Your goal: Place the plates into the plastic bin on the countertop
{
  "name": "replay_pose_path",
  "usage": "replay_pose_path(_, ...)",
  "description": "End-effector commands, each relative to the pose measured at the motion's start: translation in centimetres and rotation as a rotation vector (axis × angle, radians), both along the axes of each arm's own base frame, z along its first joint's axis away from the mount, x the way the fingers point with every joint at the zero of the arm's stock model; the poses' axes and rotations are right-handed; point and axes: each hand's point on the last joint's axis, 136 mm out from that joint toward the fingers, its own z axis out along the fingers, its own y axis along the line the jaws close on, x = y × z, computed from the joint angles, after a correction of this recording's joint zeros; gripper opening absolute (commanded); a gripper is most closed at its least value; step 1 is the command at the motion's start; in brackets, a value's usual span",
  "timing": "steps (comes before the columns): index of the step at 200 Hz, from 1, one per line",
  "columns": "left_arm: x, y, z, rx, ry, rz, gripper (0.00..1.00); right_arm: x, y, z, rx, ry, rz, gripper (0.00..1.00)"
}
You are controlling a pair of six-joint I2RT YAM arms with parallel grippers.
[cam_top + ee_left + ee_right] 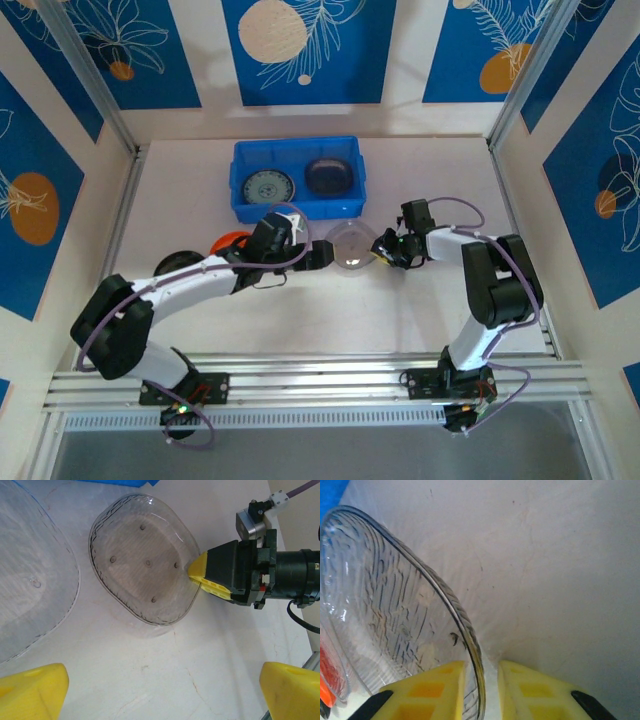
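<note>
A clear ribbed plate (350, 245) lies on the countertop (330, 310) just in front of the blue plastic bin (240, 210). My right gripper (481, 667) straddles this plate's (385, 605) right rim, one finger over the dish and one outside, with a narrow gap still showing. My left gripper (320, 255) stands wide open just left of the plate (145, 562), holding nothing. A second clear plate (30, 580) lies farther left. The bin holds a teal-grey patterned plate (265, 188) and a smoky one (328, 177).
An orange plate (232, 243) and a black plate (180, 262) lie partly under my left arm. Blue-patterned panels wall the counter on three sides. A metal rail (320, 380) runs along the near edge by the arm bases.
</note>
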Motion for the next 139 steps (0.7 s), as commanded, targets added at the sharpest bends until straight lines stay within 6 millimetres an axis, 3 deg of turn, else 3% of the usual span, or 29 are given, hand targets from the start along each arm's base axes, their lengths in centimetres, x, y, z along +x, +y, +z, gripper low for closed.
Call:
replay_pose_path(1,0.1,-0.7,0.4,-0.013,-0.015,-0.017,0.97,0.5,0.2,0.1,-0.004,-0.004,-0.005,0.23)
replay_pose_path(80,0.4,-0.6,0.5,0.009,-0.025,-0.018,0.97,0.0,-0.3,-0.1,-0.017,-0.002,-0.012,0.13)
replay_pose_path(95,0.5,-0.4,0.7,0.02,-0.032,-0.017,0.97,-0.1,-0.5,0.2,-0.021,-0.011,-0.019,0.06)
replay_pose_path(139,1.1,0.6,1.4,0.066,-0.059,-0.013,0.97,-1.1,-1.9,2.7,-0.046,-0.056,-0.022,0.0)
